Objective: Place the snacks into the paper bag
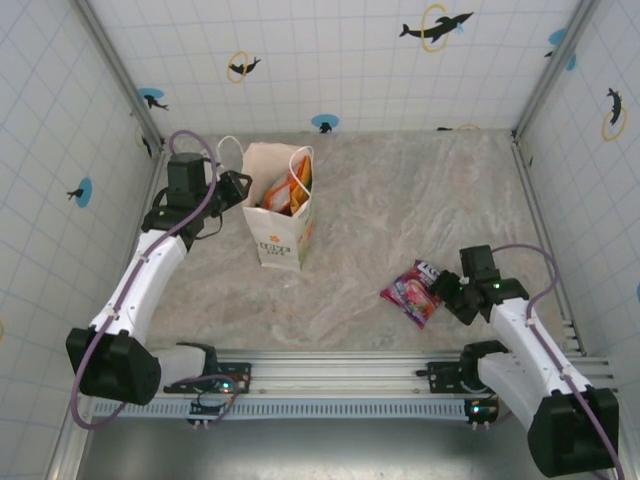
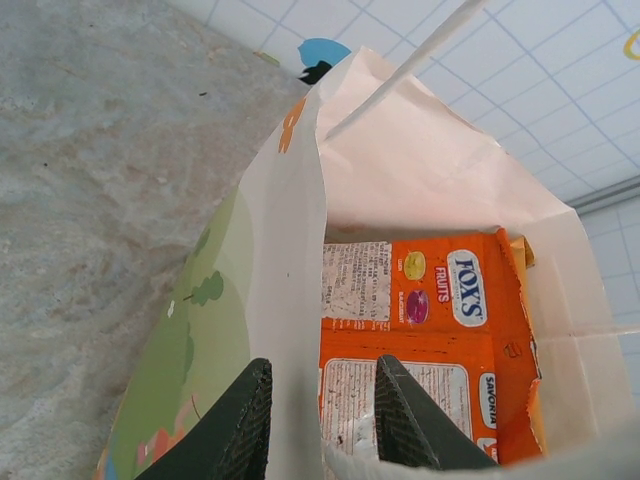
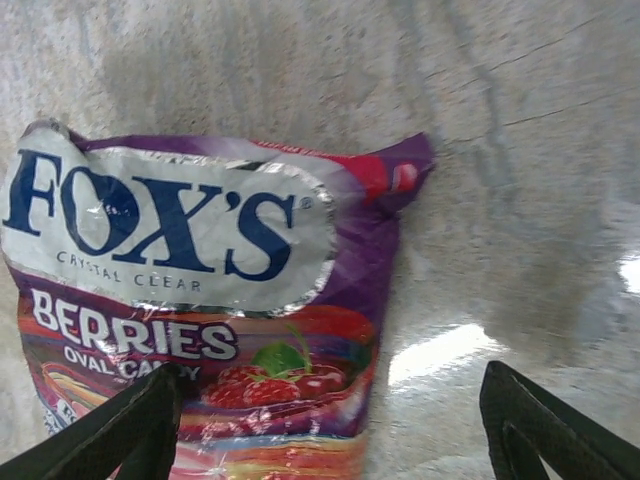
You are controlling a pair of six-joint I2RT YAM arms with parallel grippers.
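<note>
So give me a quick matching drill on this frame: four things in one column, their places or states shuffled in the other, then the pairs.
1. paper bag
2. orange packet
3. purple packet
4. left gripper

A. flat on the table by the right gripper
B. standing upright on the table
C. astride the bag's rim
D. inside the bag

Pairs: 1-B, 2-D, 3-A, 4-C

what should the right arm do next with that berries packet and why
Probably lower the right gripper and close on the berries packet. Its jaws stand open just above the packet, which lies flat on the table, apart from the paper bag. The left gripper sits part open astride the bag's rim.
</note>
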